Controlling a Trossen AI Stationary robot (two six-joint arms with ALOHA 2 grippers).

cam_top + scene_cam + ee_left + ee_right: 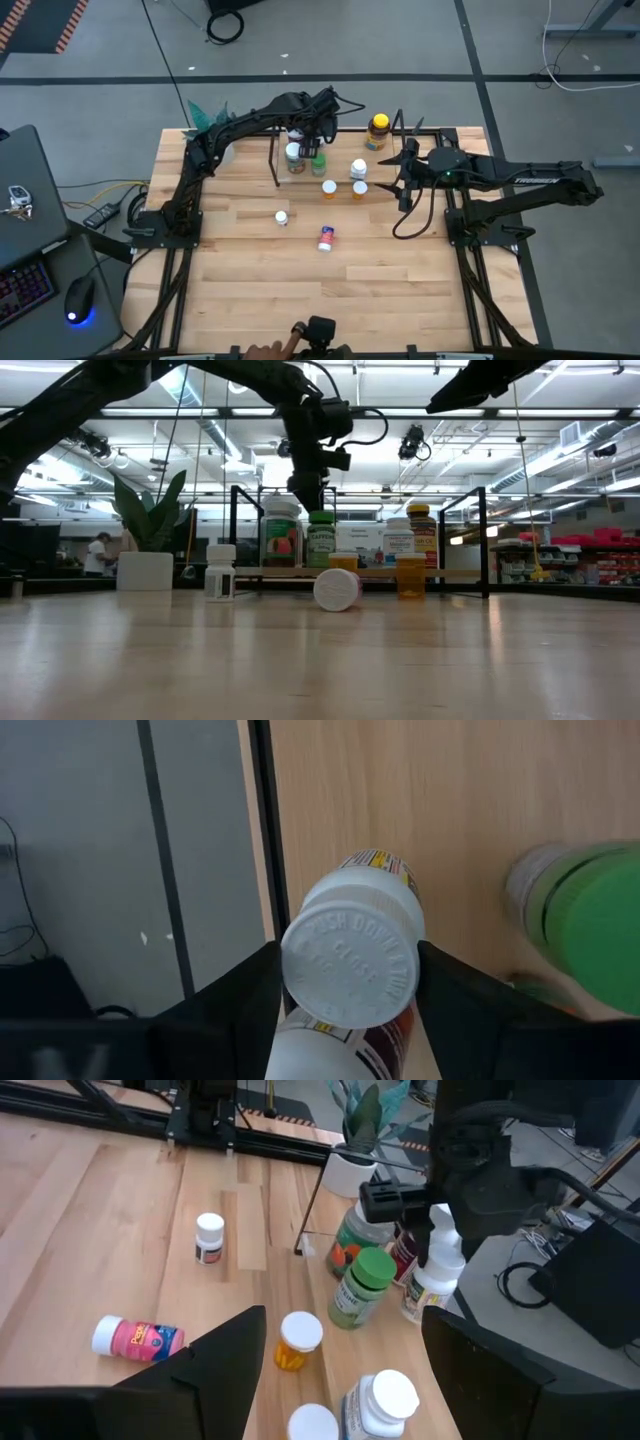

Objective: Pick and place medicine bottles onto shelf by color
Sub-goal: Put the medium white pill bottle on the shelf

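Left end effector grasping white-capped bottle over shelf, green-capped bottle beside, right end effector released.

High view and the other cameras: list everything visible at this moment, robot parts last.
table: one, pale wood, under everything
shelf: one, black rods, far middle of table
plant: one, green in white pot, far left corner
green bottle: one, on shelf
large bottle: one, pale cap, on shelf beside the green one
amber bottle: one, yellow cap, on shelf, far right
white bottle: one, on shelf, right side
orange vials: two, white caps, before shelf
small white bottle: one, upright, mid-table
pink bottle: one, lying mid-table
mouse: one, dark, left of table
person's hand: one, near edge
held bottle: one, white cap, over shelf
left end effector: gripping held bottle
right end effector: open, empty, right of bottles
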